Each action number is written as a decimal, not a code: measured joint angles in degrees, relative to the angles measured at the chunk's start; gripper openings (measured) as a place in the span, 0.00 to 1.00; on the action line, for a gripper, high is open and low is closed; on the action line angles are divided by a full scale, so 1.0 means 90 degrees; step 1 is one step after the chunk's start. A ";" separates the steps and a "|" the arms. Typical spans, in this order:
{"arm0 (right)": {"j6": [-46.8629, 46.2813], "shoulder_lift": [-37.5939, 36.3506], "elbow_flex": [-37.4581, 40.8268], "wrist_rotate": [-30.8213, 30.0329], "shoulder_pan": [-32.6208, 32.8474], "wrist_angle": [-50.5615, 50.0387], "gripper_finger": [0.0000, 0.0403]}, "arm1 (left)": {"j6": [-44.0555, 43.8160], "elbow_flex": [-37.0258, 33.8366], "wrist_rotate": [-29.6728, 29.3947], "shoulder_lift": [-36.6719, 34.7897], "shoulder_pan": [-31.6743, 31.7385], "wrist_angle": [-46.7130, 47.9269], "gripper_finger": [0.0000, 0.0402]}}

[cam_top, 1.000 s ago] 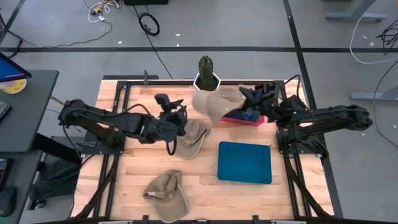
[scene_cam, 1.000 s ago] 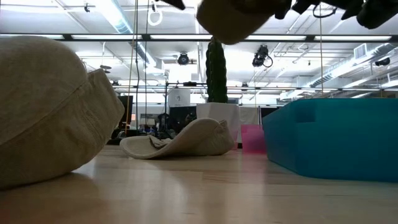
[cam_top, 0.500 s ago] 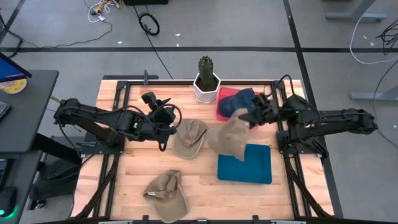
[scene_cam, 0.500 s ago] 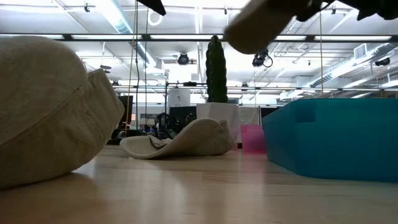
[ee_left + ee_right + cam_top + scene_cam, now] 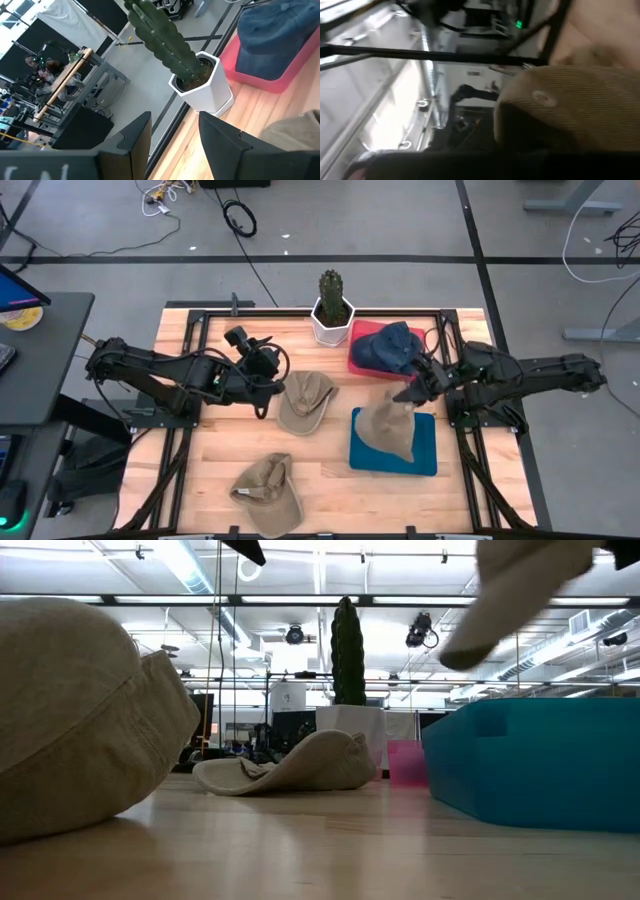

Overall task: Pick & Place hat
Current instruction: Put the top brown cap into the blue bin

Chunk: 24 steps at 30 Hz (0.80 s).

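High view, right gripper (image 5: 409,392): at your 3 o'clock on the table (image 5: 210,480), pinching the tan hat (image 5: 385,428), which hangs over the teal tray (image 5: 425,452).
High view, left gripper (image 5: 268,352): at your 9 o'clock, spread and empty, just beside the flat tan cap (image 5: 305,402).
High view, other things: a navy cap (image 5: 388,346) sits on the pink tray (image 5: 358,361) at 1 o'clock; cactus pot (image 5: 332,310) at 12; another beige cap (image 5: 266,492) at 7.
Low view: your carried tan hat (image 5: 525,585) dangles at 1 o'clock above the teal tray (image 5: 535,760); the beige cap (image 5: 85,715) fills 9 o'clock, the flat tan cap (image 5: 295,765) lies mid-table before the cactus pot (image 5: 349,725).
Left wrist view: gripper fingers (image 5: 131,142) stand apart, nothing between; cactus pot (image 5: 205,85) and navy cap (image 5: 272,40) ahead.
Right wrist view: tan hat (image 5: 575,107) fills the frame right at the gripper; you see the dark fingers along the bottom here.
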State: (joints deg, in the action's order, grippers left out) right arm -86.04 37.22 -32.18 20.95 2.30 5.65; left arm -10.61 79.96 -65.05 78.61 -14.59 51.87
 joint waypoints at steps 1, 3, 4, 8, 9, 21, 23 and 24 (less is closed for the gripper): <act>-0.0003 -0.0057 0.0000 -0.0095 0.0104 -0.0216 0.00 | -0.0069 0.0000 0.0002 0.0000 0.0002 0.0001 0.42; -0.0043 -0.0157 0.0000 -0.0336 0.0300 -0.0623 0.00 | -0.0119 0.0000 -0.0002 0.0000 0.0002 -0.0001 0.42; -0.0052 -0.0203 0.0000 -0.0488 0.0396 -0.0801 0.00 | -0.0135 0.0000 0.0000 0.0000 0.0002 -0.0001 0.42; -0.0170 -0.0347 0.0000 -0.1101 0.0783 -0.1234 0.00 | -0.0226 0.0000 0.0000 0.0000 0.0010 -0.0004 0.42; -0.0196 -0.0369 0.0000 -0.1192 0.0876 -0.1317 0.00 | -0.0226 0.0000 0.0002 0.0000 0.0029 -0.0004 0.42; -0.0676 -0.0402 0.0000 -0.1511 0.1740 -0.2557 0.00 | -0.0258 0.0000 0.0092 0.0002 0.0321 -0.0023 0.42; -0.0759 -0.0402 0.0000 -0.1609 0.1839 -0.2809 0.00 | -0.0258 0.0000 0.0092 0.0002 0.0356 -0.0023 0.42; -0.0768 -0.0402 0.0000 -0.1650 0.1883 -0.2906 0.00 | -0.0258 0.0000 0.0092 0.0002 0.0367 -0.0025 0.42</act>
State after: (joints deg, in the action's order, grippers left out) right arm -92.95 33.61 -32.18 6.10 19.24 -20.51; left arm -12.93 79.96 -64.23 78.63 -11.28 51.65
